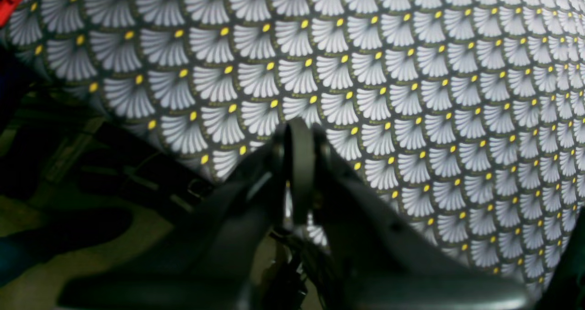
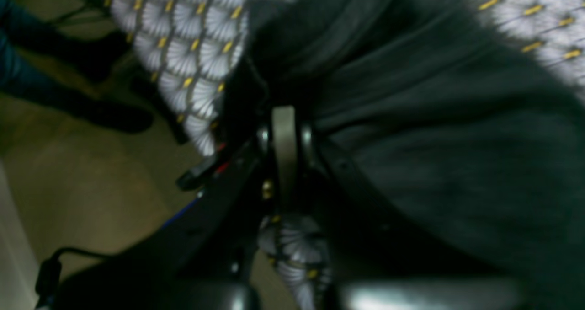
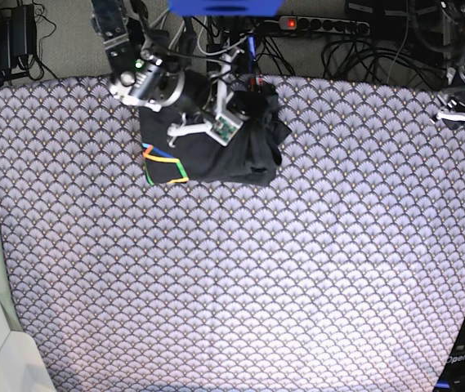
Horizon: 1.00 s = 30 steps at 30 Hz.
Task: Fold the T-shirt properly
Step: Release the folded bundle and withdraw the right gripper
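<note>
Lying bunched at twelve o'clock on the tablecloth (image 3: 240, 278): T-shirt (image 3: 232, 151). Right gripper (image 2: 285, 118) pressing together above it (blurred); left gripper (image 1: 299, 138) likewise closed, empty.

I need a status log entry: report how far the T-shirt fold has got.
So far: the T-shirt lies bunched in a compact dark bundle at the tablecloth's far edge, print showing. In hand: the right gripper sits over its far end, jaws together. Left: flattening and squaring; the left gripper is away from it.

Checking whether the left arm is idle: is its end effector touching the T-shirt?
Apart. The base view shows the left end effector at the far table edge, bare tablecloth separating it from the T-shirt.
</note>
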Tool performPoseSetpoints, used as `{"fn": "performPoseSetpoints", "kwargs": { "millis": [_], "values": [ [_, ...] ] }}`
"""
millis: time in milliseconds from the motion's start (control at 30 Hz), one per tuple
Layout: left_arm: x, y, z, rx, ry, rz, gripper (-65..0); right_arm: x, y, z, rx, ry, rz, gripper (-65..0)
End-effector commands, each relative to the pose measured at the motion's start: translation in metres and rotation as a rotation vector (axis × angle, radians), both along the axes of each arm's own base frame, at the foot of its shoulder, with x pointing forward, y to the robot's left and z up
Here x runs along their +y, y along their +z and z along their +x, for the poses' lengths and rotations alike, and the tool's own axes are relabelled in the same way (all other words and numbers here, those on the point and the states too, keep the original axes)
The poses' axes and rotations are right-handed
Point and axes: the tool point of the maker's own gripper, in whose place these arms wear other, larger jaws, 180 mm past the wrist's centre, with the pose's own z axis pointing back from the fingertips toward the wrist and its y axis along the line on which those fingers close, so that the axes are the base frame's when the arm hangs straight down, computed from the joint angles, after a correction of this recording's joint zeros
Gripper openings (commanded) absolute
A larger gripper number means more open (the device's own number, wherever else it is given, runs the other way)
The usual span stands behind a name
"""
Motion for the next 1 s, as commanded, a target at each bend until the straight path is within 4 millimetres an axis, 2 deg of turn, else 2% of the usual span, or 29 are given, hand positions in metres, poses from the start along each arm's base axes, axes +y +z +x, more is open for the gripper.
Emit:
{"fn": "performPoseSetpoints", "kwargs": {
  "millis": [0,133,233,400,500,633,767,867,967],
  "values": [
    [0.005,0.006,0.000,-0.007,0.030,-0.012,-64.7,0.013,0.014,0.003,-0.033,0.017,0.055,-65.0],
    [0.004,0.010,0.003,-0.019,0.023,-0.011,-64.7,0.038,0.018,-0.015,-0.029,0.103,0.077,-65.0],
    [0.003,0.011,0.003,-0.022,0.021,-0.012,-64.7,0.045,0.014,-0.023,-0.046,0.153,0.032,-65.0],
    [0.001,0.013,0.006,-0.029,-0.010,-0.008,-64.7,0.039,0.014,-0.024,-0.087,0.169,-0.026,-65.0],
    [-0.010,0.016,0.013,-0.052,-0.114,0.000,-64.7,0.032,0.026,-0.024,-0.141,0.176,-0.047,-65.0],
    [-0.023,0.022,0.019,-0.079,-0.221,0.012,-64.7,0.018,0.045,-0.016,-0.224,0.172,-0.078,-65.0],
    [-0.030,0.030,0.024,-0.102,-0.252,0.026,-64.7,-0.001,0.048,0.004,-0.238,0.088,-0.089,-65.0],
    [-0.031,0.032,0.025,-0.108,-0.255,0.029,-64.7,-0.004,0.056,0.026,-0.264,0.031,-0.080,-65.0],
    [-0.031,0.031,0.025,-0.108,-0.257,0.027,-64.7,0.003,0.054,0.041,-0.266,0.025,-0.074,-65.0]
  ]
}}
